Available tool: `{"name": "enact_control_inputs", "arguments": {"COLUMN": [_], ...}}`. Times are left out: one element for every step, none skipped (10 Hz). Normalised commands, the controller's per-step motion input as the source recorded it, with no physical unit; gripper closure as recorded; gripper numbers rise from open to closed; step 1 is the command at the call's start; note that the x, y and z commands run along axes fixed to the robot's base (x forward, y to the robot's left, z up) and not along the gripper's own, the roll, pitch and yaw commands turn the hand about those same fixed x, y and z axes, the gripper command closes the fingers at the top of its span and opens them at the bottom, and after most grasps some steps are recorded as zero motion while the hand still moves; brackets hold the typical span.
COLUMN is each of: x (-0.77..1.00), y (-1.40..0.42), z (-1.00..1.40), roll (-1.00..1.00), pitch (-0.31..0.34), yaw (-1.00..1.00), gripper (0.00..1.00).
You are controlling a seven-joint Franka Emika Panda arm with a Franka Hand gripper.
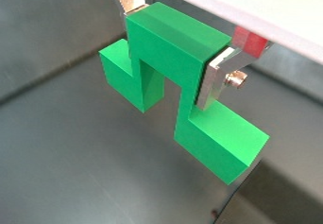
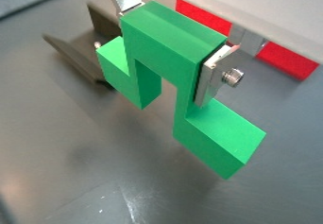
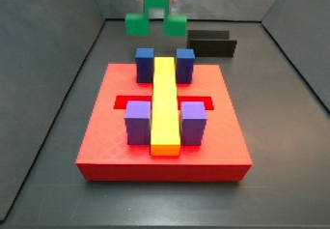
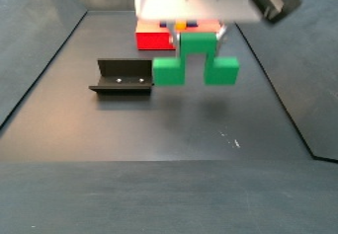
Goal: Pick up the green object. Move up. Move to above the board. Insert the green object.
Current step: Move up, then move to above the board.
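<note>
My gripper [image 1: 173, 41] is shut on the green object [image 1: 171, 77], an arch-like piece; the silver fingers [image 1: 222, 72] clamp its raised middle cube, and the two lower cubes hang below. Both wrist views show this [image 2: 171, 81]. In a side view the green object [image 4: 196, 62] hangs above the grey floor under the gripper [image 4: 199, 33]. In a side view it [image 3: 156, 20] is beyond the far end of the board [image 3: 165, 127]. The board is a red slab with blue and purple blocks and a long yellow bar [image 3: 164, 105]. A strip of the board [image 2: 259, 48] shows in a wrist view.
The fixture [image 4: 122, 78], a dark U-shaped bracket, stands on the floor beside the held piece; it also shows in a wrist view [image 2: 78, 48] and in a side view [image 3: 213, 45]. Dark walls enclose the grey floor.
</note>
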Motion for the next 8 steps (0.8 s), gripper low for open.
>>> {"name": "enact_control_inputs", "arguments": {"x": [-0.06, 0.00, 0.00, -0.03, -0.05, 0.03, 0.05, 0.05], "y": [0.07, 0.03, 0.00, -0.01, -0.01, 0.00, 0.00, 0.00], "z": [0.57, 0.19, 1.40, 1.40, 1.40, 1.40, 0.95, 0.42], "roll": [0.00, 0.02, 0.00, 0.00, 0.00, 0.01, 0.01, 0.01], "pitch": [0.021, -0.011, 0.000, 0.034, 0.035, 0.034, 0.065, 0.085], "yaw": [0.04, 0.02, 0.00, -0.01, -0.01, 0.00, 0.00, 0.00], "gripper": [1.00, 1.00, 1.00, 1.00, 1.00, 1.00, 1.00, 1.00]}}
